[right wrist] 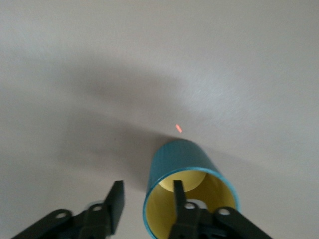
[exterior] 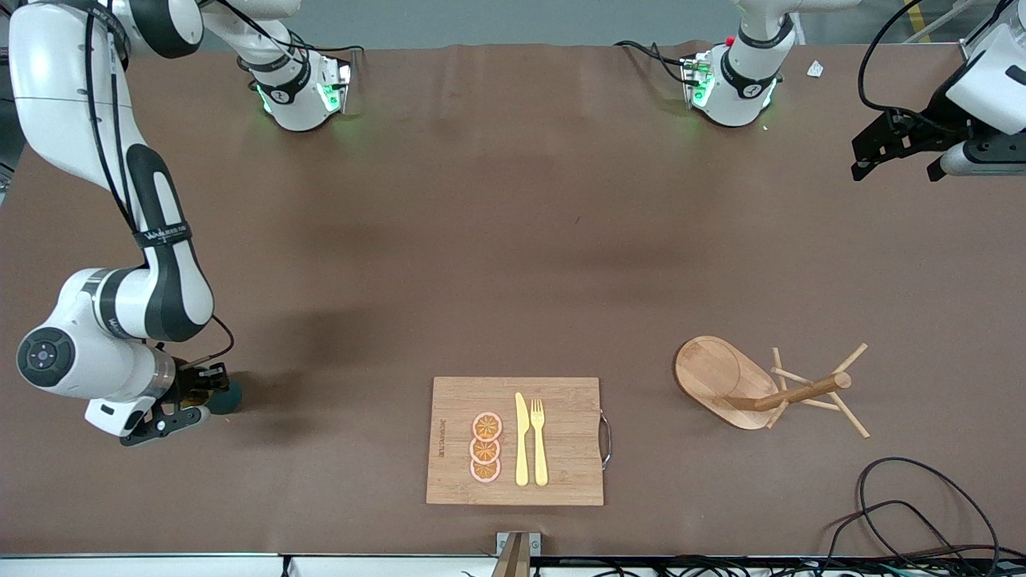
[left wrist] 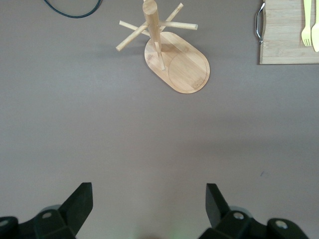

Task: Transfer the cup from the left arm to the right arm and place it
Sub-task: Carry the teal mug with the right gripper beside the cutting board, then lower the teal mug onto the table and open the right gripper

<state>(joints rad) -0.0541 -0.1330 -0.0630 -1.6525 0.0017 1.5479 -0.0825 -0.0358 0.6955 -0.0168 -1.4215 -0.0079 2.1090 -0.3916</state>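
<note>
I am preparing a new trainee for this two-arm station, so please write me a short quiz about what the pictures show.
1. True or false: the left gripper holds the cup.
2. What lies on the cutting board beside the orange slices?
A. a knife and a fork
B. a spoon
C. a plate
3. Fill in: one finger of the right gripper is ___ the cup and the other is outside it.

Key:
1. False. It is open and empty, over the left arm's end of the table.
2. A
3. inside
</note>
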